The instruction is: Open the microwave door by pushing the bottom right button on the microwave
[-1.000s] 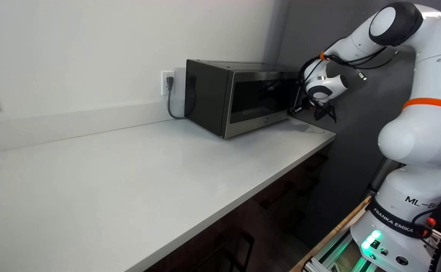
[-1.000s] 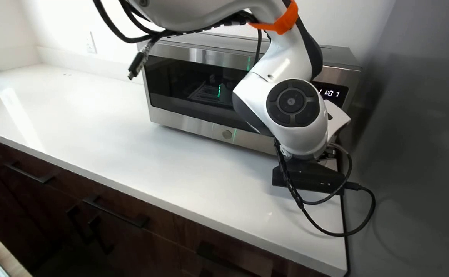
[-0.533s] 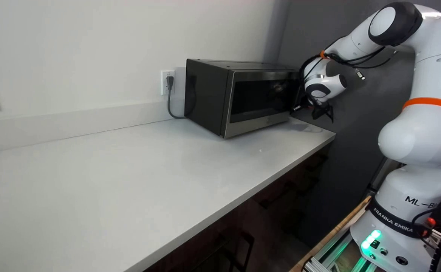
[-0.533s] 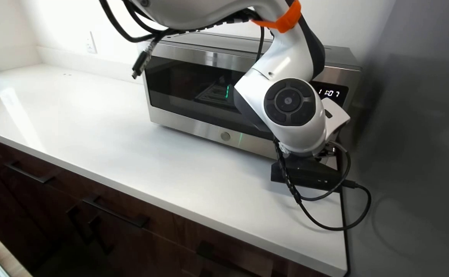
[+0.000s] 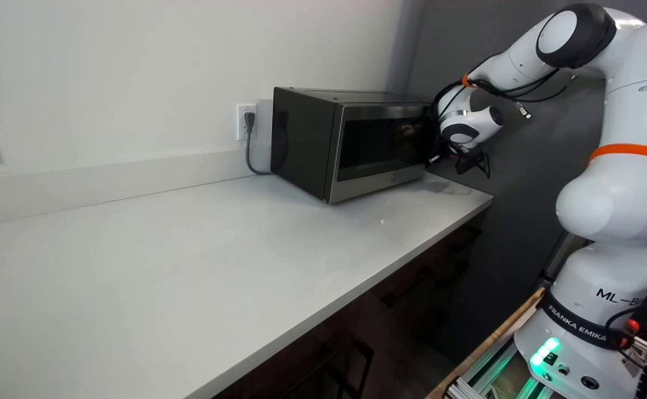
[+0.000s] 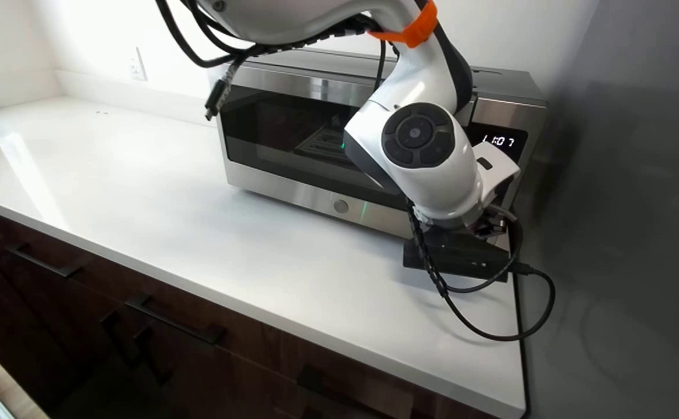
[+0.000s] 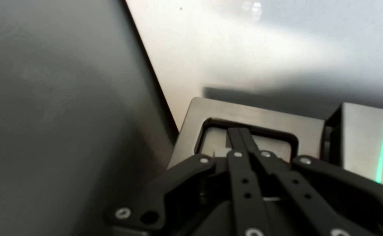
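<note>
Saw the white table [image 6: 228,244] with the microwave [image 5: 351,138] standing near its end. Noted the microwave door [image 6: 292,137] jutting slightly forward of the button panel [image 7: 263,118], with a dark gap [image 7: 335,141] between. Found the gripper [image 7: 239,131] narrow, with fingertips [image 7: 234,137] together, over the bottom right button [image 7: 273,146]; couldn't quite tell whether touching it.

A kitchen is suggested in an exterior view by a white countertop [image 6: 228,238], a microwave [image 6: 310,139] at 12 o'clock and dark wood-grained drawers [image 6: 240,331] at 7 o'clock
</note>
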`<action>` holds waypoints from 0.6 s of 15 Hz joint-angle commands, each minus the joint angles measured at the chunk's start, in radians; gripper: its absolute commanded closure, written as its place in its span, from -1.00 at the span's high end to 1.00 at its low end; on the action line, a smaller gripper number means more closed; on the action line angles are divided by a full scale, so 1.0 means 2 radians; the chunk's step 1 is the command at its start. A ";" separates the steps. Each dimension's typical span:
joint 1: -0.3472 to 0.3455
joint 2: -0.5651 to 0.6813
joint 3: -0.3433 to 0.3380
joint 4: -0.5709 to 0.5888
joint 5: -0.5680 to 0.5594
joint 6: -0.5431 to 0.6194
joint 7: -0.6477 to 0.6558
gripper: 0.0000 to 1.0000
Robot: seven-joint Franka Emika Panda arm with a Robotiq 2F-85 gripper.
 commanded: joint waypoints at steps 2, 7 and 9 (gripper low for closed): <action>0.025 -0.014 -0.021 -0.053 -0.081 0.059 0.083 -1.00; 0.052 -0.038 -0.076 -0.136 -0.143 0.059 0.120 -1.00; 0.071 -0.061 -0.109 -0.178 -0.175 0.040 0.141 -1.00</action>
